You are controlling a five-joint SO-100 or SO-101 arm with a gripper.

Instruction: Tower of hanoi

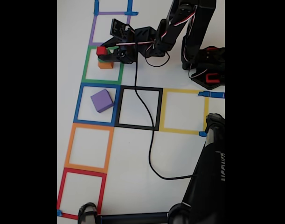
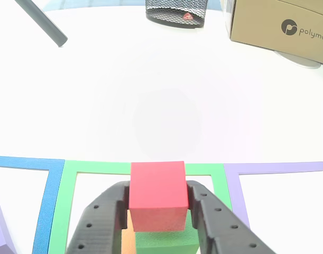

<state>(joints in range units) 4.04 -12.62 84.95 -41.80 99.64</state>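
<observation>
Small red cube (image 2: 157, 194), matte with clean edges, sits atop a green block (image 2: 166, 241) with an orange block (image 1: 105, 65) beneath, inside the green tape square (image 1: 87, 65) at roughly 11 o'clock in the fixed view. Gripper (image 2: 158, 211) clenched on the red cube, black fingers (image 2: 105, 211) pressed against both its sides. Purple cube (image 1: 101, 100) lies apart in the blue square (image 1: 79, 105).

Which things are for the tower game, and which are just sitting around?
For the game: red cube in the gripper, green cube, orange cube, purple cube, taped squares.

Just around: mesh basket, cardboard box, cable.
</observation>
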